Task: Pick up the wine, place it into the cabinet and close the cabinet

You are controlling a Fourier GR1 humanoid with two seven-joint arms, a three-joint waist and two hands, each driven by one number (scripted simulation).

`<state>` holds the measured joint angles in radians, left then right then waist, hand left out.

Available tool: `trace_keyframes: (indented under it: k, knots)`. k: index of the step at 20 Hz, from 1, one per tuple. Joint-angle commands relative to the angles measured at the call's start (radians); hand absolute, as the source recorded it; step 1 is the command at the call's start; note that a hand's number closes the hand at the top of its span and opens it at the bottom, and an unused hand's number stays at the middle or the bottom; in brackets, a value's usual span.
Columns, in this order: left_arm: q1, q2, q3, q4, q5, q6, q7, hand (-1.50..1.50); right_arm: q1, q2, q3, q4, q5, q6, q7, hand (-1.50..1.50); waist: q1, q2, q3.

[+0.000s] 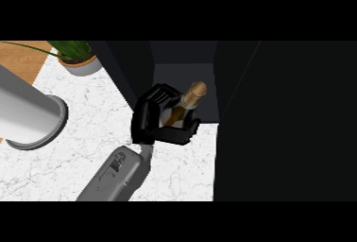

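While my hand [155,124] stays out of it otherwise, its fingers curled round the wine [187,103], I see the bottle's neck pointing toward one o'clock, at the open cabinet [182,75] mouth.

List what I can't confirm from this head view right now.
- wine bottle: its body is partly hidden by the curled hand; only the neck and part of the body show.
- cabinet: interior too dark to make out.
- Cabinet door: merges into black at right.
- Other hand: out of frame.

The wine [190,101] stands at the cabinet [279,123] opening, potted plant [78,56] left.
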<state>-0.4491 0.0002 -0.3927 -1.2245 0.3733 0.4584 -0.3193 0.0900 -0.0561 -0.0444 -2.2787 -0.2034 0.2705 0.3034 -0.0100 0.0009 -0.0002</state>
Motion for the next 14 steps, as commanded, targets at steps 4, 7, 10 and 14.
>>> trace_keyframes:
  k: [4,7,10,14]
  knots:
    - [-0.059,0.000,-0.056,0.172,0.118,0.049,-0.126,1.50,0.070,0.007,0.042,-0.079,0.017,0.024,0.020,-1.50,-0.003,0.000,0.000]
    - [-0.092,0.000,-0.083,0.237,0.187,0.099,-0.154,1.50,0.025,-0.014,-0.031,-0.023,-0.062,0.034,0.008,-1.50,-0.005,0.001,0.000]
    - [-0.073,0.000,-0.024,0.244,0.153,0.018,-0.153,1.50,0.046,0.010,0.036,-0.056,0.031,0.012,0.030,-1.50,0.001,-0.001,0.000]
    - [-0.040,0.000,-0.046,0.305,0.184,-0.019,-0.213,1.50,0.109,-0.019,-0.055,-0.040,-0.074,0.088,-0.040,-1.50,-0.002,-0.001,0.000]
